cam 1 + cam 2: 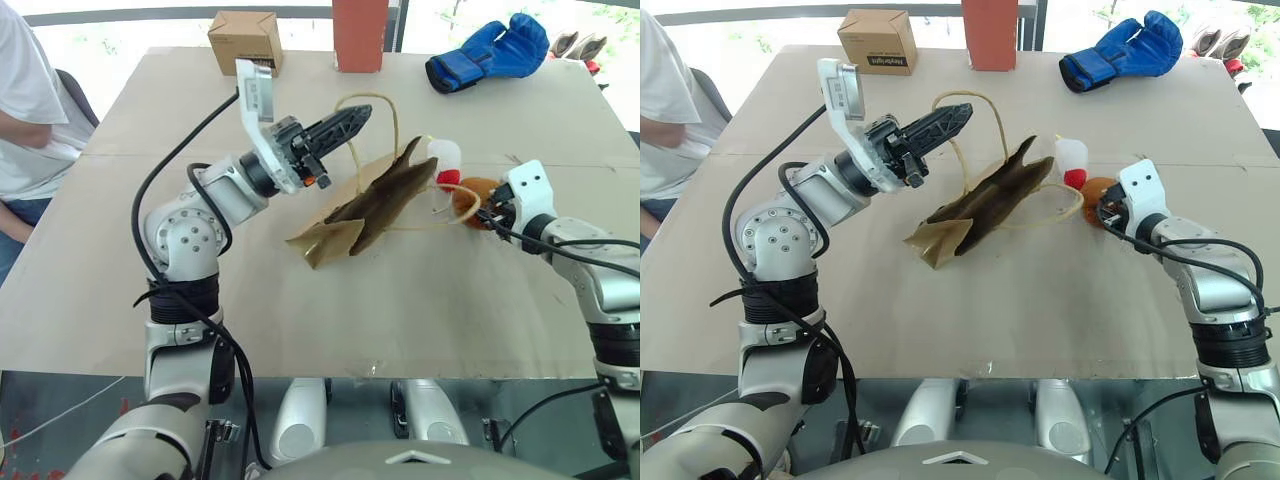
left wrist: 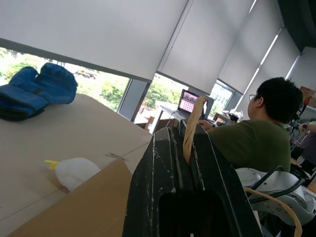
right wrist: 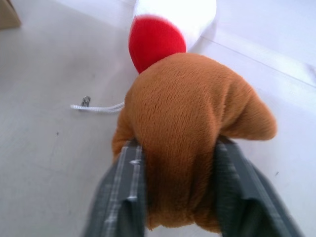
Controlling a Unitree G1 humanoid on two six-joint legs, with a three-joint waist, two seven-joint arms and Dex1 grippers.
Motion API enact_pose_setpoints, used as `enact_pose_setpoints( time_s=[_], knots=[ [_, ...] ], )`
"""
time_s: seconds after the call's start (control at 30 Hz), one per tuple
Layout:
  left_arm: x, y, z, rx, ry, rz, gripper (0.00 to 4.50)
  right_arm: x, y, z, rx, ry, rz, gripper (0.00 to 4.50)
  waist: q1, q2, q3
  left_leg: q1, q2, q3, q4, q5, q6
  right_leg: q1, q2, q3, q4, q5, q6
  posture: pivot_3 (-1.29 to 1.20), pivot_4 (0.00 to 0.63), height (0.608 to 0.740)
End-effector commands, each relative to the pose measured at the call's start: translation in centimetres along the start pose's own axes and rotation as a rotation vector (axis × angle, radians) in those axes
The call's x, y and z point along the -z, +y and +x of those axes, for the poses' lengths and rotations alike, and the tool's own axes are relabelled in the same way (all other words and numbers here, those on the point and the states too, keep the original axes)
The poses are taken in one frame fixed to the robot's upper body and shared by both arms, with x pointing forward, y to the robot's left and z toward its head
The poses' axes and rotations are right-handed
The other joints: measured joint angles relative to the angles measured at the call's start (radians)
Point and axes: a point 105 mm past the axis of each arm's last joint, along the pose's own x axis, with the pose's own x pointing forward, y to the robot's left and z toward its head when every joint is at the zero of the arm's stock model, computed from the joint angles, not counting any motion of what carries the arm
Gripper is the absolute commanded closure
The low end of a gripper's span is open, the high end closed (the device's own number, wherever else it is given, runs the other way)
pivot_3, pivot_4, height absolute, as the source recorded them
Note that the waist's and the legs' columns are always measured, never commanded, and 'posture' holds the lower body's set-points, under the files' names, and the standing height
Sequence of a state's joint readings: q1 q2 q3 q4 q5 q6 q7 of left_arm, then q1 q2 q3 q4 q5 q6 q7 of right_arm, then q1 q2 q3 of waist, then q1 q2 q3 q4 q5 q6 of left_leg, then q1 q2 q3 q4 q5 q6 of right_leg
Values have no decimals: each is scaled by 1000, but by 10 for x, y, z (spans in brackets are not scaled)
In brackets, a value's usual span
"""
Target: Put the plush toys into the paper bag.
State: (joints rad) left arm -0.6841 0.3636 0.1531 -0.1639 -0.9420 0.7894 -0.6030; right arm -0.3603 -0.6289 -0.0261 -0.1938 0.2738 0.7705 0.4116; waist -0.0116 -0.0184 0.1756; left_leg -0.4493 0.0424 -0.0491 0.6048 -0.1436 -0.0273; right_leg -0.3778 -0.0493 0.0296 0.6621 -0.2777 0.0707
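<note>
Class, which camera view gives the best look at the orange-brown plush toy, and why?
The right wrist view: the orange-brown toy is large and close there, squeezed between the right gripper fingers. Both eye views show it small, beside the paper bag, partly hidden by that gripper.

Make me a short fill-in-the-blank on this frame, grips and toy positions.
1. The left gripper is shut on a cord ____ of the paper bag.
2. The right gripper squeezes the ____ plush toy.
3. The white plush toy lies on the table, ____ the bag.
Missing words: handle; orange-brown; outside
</note>
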Motion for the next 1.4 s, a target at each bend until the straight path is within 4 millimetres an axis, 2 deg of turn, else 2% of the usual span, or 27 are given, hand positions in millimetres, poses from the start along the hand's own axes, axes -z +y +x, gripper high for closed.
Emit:
enact_pose_setpoints(
  time_s=[0.03,0.1,0.3,0.4,0.47,0.53,0.63,0.83,0.9,1.0,1.17,1.3,1.4],
  knots=[
    [-9,-7,3,11,-27,66,4500,-34,-16,-31,49,-160,-62,4468,0,0,0,-1,0,0,0,0,0,0,0,0,0,0,0,0,150,740],
    [-8,-7,4,11,-24,75,4500,-45,-17,-48,53,-219,-77,4468,1,0,0,0,0,0,0,0,0,0,0,0,0,0,0,0,150,740],
    [3,-8,11,29,10,93,4500,-99,-14,-97,37,-450,-13,4468,-3,0,0,1,0,0,0,0,0,0,0,0,0,0,0,0,150,740],
    [9,-11,19,46,-2,60,4500,-134,2,-117,-44,-600,16,4468,-3,1,1,0,0,0,0,0,0,0,0,0,0,0,0,0,150,740],
    [11,-13,23,55,-17,32,4500,-144,16,-121,-119,-624,33,4468,-1,0,1,0,0,0,0,0,0,0,0,0,0,0,0,0,150,740],
    [11,-15,26,65,-38,-3,4500,-143,39,-113,-221,-576,22,4468,0,0,0,0,0,-1,0,0,0,0,0,-1,0,0,0,0,150,740],
    [7,-16,28,71,-78,-62,4500,-122,73,-95,-343,-444,-16,4468,0,0,1,0,0,-1,0,0,0,0,0,-1,0,0,0,0,150,740],
    [-3,-13,28,42,-149,-140,4500,-77,98,-70,-396,-280,-5,4468,-1,0,1,-1,0,-1,0,0,0,0,0,-1,0,0,0,0,150,740],
    [-4,-14,28,42,-156,-154,4500,-69,103,-62,-403,-255,-17,4468,-1,0,1,0,0,-1,1,0,0,0,0,-1,0,0,0,0,150,740],
    [0,-20,26,54,-145,-162,4500,-65,111,-50,-436,-234,-59,4468,-3,0,1,0,0,-1,1,0,0,0,0,0,0,0,0,0,150,740],
    [11,-23,24,56,-107,-165,4500,-58,111,-26,-448,-172,-289,4468,-4,0,1,0,0,-1,1,0,0,0,0,0,0,0,0,0,150,740],
    [21,-25,21,56,-66,-168,4500,-80,119,-5,-504,-223,-350,4468,-7,0,1,0,0,-1,1,0,0,0,0,-1,0,0,0,0,150,740],
    [24,-28,19,61,-68,-188,4500,-90,128,21,-547,-201,-351,4468,-11,0,1,1,0,-1,0,0,0,0,0,-1,0,0,0,0,150,740]
  ],
)
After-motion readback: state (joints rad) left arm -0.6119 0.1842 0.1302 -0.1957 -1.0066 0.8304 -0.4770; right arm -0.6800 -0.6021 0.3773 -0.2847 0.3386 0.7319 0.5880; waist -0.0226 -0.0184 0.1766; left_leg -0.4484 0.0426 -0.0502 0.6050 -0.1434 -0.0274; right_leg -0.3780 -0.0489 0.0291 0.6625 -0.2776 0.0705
